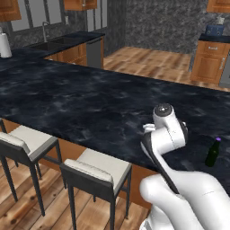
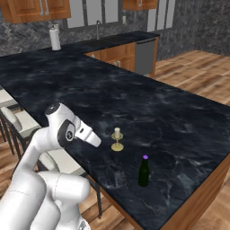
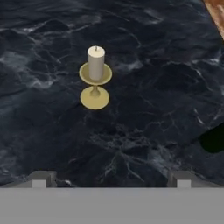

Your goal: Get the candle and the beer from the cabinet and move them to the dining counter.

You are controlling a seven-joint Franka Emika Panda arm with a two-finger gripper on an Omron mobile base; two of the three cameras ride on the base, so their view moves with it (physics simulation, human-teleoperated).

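Black marble dining counter (image 2: 179, 117) carries candle (image 2: 117, 139) and beer (image 2: 143, 171), both upright, near each other. Gripper (image 3: 111, 177) released, empty, apart from candle. Advice: retreat straight, avoid clipping candle.

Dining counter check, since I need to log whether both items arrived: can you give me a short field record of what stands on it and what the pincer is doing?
surface: dining counter, black marble look
candle: candle upright on its brass holder, standing free on the counter
beer: beer upright, purple cap on, nearer the counter's edge than the candle
spacing: candle and beer apart, not touching
pincer: pincer open, holds nothing, aimed at the candle
stools: stools along the counter's side
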